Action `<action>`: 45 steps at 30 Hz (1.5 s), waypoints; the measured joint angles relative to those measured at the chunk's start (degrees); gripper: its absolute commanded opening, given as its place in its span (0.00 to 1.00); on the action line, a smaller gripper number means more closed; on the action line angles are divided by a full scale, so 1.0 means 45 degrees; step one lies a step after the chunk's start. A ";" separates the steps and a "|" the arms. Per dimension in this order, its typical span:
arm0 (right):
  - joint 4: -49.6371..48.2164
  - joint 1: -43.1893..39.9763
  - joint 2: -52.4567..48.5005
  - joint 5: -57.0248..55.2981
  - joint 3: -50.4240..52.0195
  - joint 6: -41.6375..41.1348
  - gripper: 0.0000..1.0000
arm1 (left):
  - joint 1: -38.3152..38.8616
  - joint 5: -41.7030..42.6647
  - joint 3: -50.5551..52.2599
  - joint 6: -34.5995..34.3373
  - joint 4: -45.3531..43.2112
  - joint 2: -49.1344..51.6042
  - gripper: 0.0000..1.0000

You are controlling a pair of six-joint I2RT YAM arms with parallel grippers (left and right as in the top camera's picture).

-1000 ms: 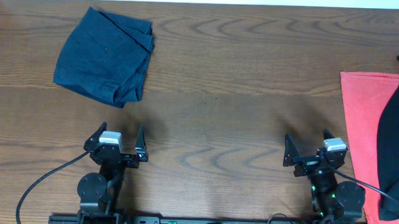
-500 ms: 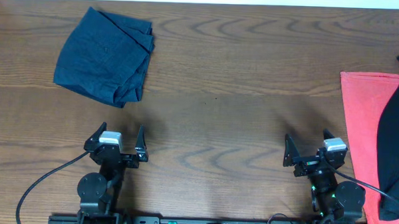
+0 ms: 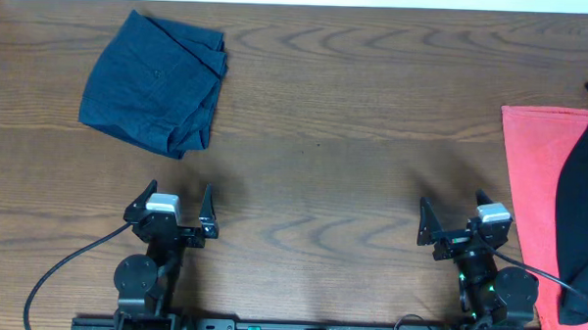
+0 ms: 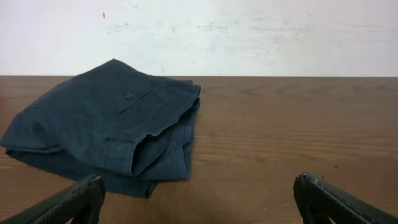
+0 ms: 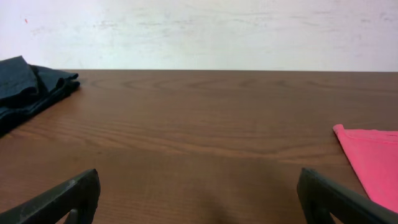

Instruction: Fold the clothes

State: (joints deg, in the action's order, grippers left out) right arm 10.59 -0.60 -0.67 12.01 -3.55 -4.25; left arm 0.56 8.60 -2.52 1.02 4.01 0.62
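A folded dark blue garment [image 3: 155,80] lies at the far left of the table; it also shows in the left wrist view [image 4: 109,127] and at the left edge of the right wrist view [image 5: 28,87]. A red garment [image 3: 531,183] lies flat at the right edge, with a black garment [image 3: 582,204] on top of it; the red one's corner shows in the right wrist view [image 5: 370,165]. My left gripper [image 3: 172,212] is open and empty near the front edge, well short of the blue garment. My right gripper [image 3: 463,225] is open and empty, just left of the red garment.
The brown wooden table [image 3: 354,128] runs to a white wall at the back. Black cables trail from both grippers at the front edge.
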 measured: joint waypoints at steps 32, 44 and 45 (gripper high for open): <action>-0.0199 0.0000 -0.0049 0.2550 -0.0107 -0.1715 0.99 | 0.0000 0.1282 -0.0189 -0.3444 0.0316 0.0753 0.98; 0.3123 0.0000 -0.6849 0.3245 -0.6538 -0.1933 0.99 | 0.0000 0.3045 -0.8510 -0.3206 0.7533 0.6873 0.98; 0.3725 0.0000 -0.7990 0.3279 -0.7276 -0.1914 0.99 | 0.0000 0.3070 -0.9384 -0.3045 0.8320 0.7650 0.98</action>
State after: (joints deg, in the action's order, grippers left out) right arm 27.35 -0.60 -36.62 26.76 -36.29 -12.86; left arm 0.56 22.41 -44.75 -12.69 41.45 35.05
